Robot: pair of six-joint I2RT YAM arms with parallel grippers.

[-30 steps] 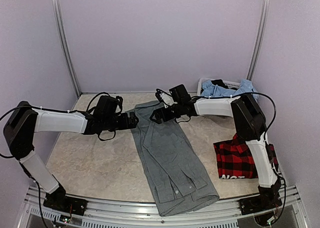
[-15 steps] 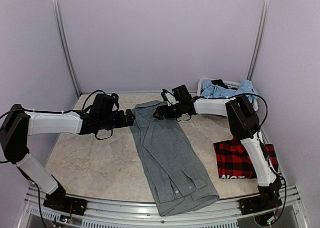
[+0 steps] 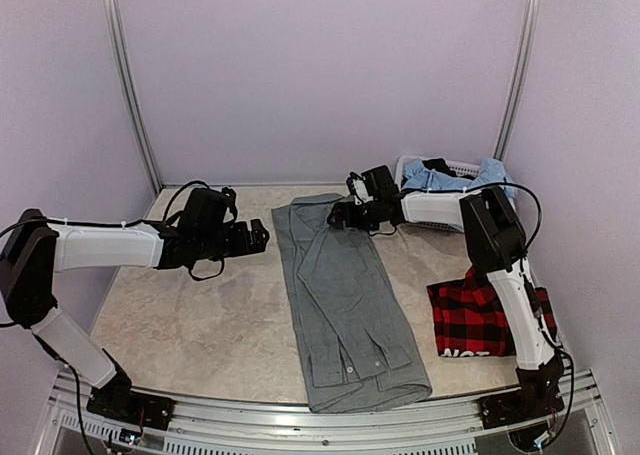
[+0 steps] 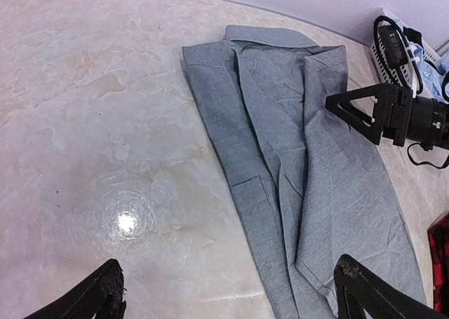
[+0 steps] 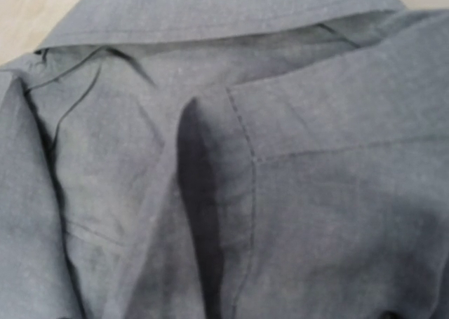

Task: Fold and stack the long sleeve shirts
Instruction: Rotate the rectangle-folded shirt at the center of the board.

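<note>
Left arm (image 3: 110,243) and right arm (image 3: 437,210) reach inward, only the right one low, jaws spread wide.

plain grey collared button-up shirt (image 4: 302,158): woven cloth, matt, fine even weave, softly creased; stitched seams run along collar and front edges.
red-and-black plaid flannel shirt (image 3: 465,320): soft matt cloth in a woven check; white lettering lies flat on it.
beige marbled table top (image 4: 84,109): hard, smooth, stone-look, glossy enough to mirror a lamp as a bright spot.
white arm shells (image 3: 105,245): smooth plastic, slight sheen; the black joints look matt.
white slatted basket (image 3: 410,165): smooth, looks like plastic.
light blue garment (image 3: 450,180): matt cloth, rumpled.
silver frame rails (image 3: 250,430): metal, dull sheen.
lilac walls (image 3: 320,75): smooth, matt, even.
</note>
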